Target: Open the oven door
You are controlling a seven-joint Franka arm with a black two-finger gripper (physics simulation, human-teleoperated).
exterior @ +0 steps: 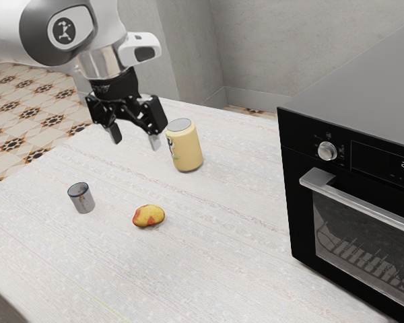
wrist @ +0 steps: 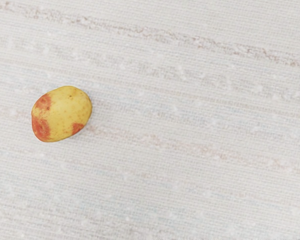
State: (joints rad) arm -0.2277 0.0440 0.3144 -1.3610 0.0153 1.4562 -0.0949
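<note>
Step in hand: approach. The gripper (exterior: pixel 135 138) is released, its two fingers standing apart with nothing between them. It hangs above the table (exterior: pixel 222 235), near the far edge and the far corner on the exterior view's left, and is well apart from the oven (exterior: pixel 349 94).

Workpiece location: the oven stands on the table at the exterior view's right. The oven door (exterior: pixel 303 222) is closed. Its horizontal bar handle (exterior: pixel 363 200) runs across the upper part of the door, below the control knob (exterior: pixel 327 151), and is untouched. The opening phase has not begun.

Adjacent items: the yellow can (exterior: pixel 186 148) stands upright between the gripper and the oven, toward the table's far edge. The red-patched potato (exterior: pixel 148 215) lies nearer the middle; the small metal cup (exterior: pixel 82 200) stands toward the edge at the exterior view's left.

Next move, as judged:
1. Traverse toward the oven with clearance above the can; a low path risks tipping it.
2. Lower to handle height and align the fingers to straddle the bar.
3. Close on the bar, then pull outward along the door's arc. The door probably hinges at its lower edge; an off-centre grip could slip.
</note>
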